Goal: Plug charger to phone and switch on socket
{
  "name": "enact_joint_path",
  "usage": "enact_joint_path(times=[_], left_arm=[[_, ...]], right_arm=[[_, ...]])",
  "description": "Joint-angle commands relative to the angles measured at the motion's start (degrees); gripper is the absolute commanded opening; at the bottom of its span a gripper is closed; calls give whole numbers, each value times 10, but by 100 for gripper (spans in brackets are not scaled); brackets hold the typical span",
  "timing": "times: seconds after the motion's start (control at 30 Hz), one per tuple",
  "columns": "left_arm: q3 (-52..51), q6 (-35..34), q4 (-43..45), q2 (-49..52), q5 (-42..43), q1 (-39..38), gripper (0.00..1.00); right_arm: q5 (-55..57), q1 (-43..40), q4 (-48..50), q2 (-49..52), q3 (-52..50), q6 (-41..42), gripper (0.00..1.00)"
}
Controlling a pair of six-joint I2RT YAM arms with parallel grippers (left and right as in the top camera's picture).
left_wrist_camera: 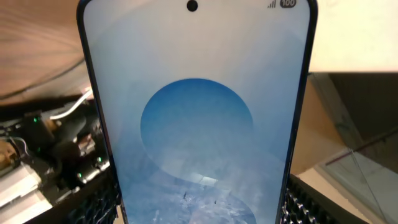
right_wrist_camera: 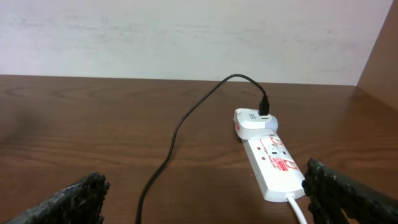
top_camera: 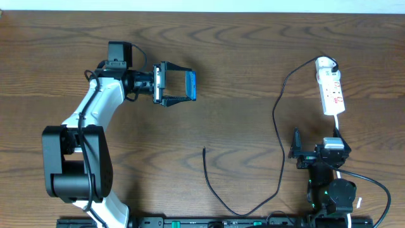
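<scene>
Phone [top_camera: 190,85] clamped by its long edges between the fingers of left claw [top_camera: 185,85] in the overhead view, standing on end with the screen turned back toward the wrist; claw partly closed, set to the phone's width. Right claw [top_camera: 316,147] spread to its widest and holding nothing, with socket [top_camera: 331,88] just ahead of it. Charger [top_camera: 276,120] trailing from the socket's far end, past that claw's left side and round to a loose tip [top_camera: 204,150] on the surface [top_camera: 240,50], well apart from both claws and roughly between them. From the left wrist, little but screen filling the picture, ribbed pads [left_wrist_camera: 99,208] pressing the edges low down; port end hidden. From the right wrist, both fingers [right_wrist_camera: 68,202] wide at the lower corners with nothing between them, socket straight ahead near the right finger, the cable's black plug already seated in a white adapter [right_wrist_camera: 254,123] at the far end. Judging by looks: a rigid, smooth, breakable glass slab, apt to slip, so keep to the edges and leave the lower end free. Thin, light, limp cable; best pinched just behind the tip, where stiff enough to steer. Socket switches too small to read here; likely a firm press from one fingertip.
</scene>
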Motion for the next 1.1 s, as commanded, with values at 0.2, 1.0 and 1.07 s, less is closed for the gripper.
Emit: enact_joint_path(times=[0.2,1.0,1.07], left_arm=[[3,78,2,-17,-86,2,8],[3,119,211,-17,-96,1,7],[3,119,222,-17,-94,1,7]], right_arm=[[3,5,-2,-5,-1,-5,99],[-12,5,32,-5,-1,39,99],[-12,5,48,-5,0,100,99]])
